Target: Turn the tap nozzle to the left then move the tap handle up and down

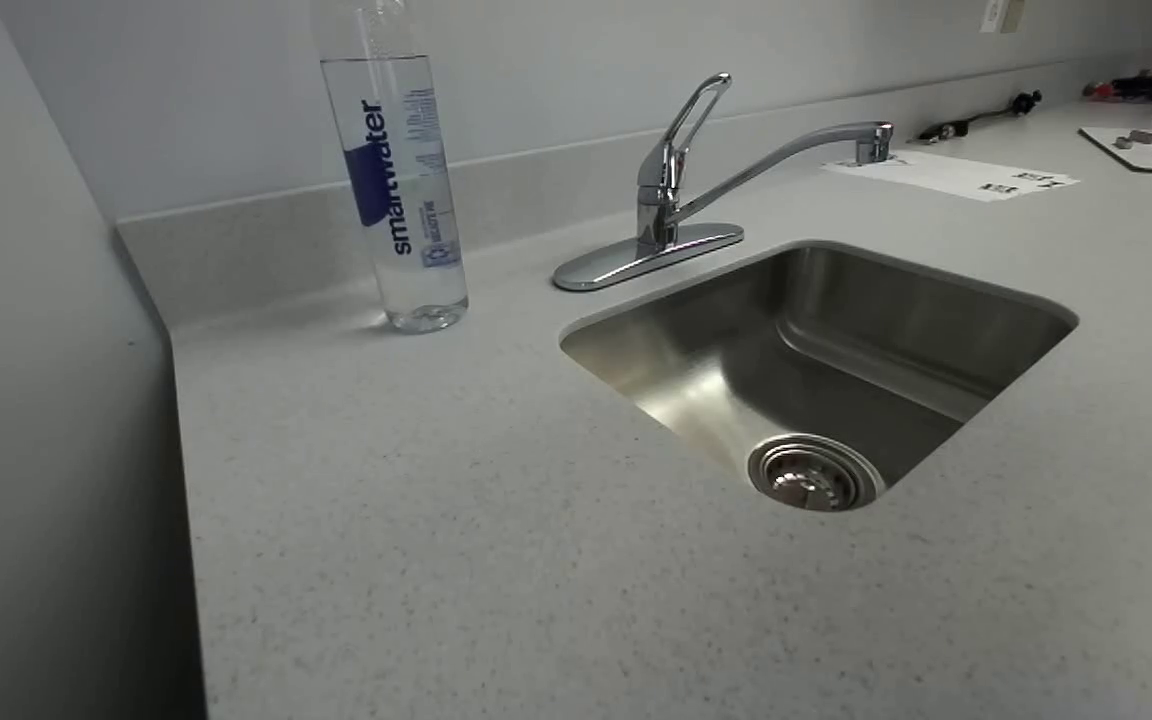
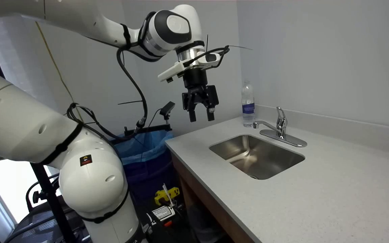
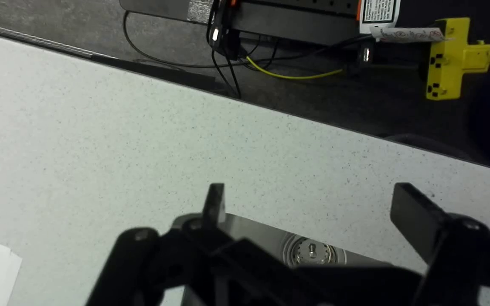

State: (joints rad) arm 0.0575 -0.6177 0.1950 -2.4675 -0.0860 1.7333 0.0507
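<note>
1. Tap handle (image 1: 658,170): looped lever, slanting upward, seated atop the tap body (image 1: 654,222).
2. Tap nozzle (image 1: 796,147): extends from the tap body toward the sink (image 1: 851,390), outlet end pointing down.
3. Base plate (image 1: 601,267): flat on the counter (image 1: 386,520), between sink and wall (image 1: 556,70).
4. Sink: metal, recessed into the counter; drain (image 1: 814,475) visible in its floor.
5. Gripper (image 2: 201,115): fingers spread apart, directed downward, well apart from the tap handle. In the wrist view the drain partly shows between them.
6. Bottle (image 1: 411,200): upright on the counter near the base plate; label reads "smartwater"; contents clear.
7. Paper sheets (image 1: 946,176): flat on the counter, bearing black printed marks.
8. Bin (image 2: 147,179): beside the counter, fitted with a blue liner (image 2: 160,138).
</note>
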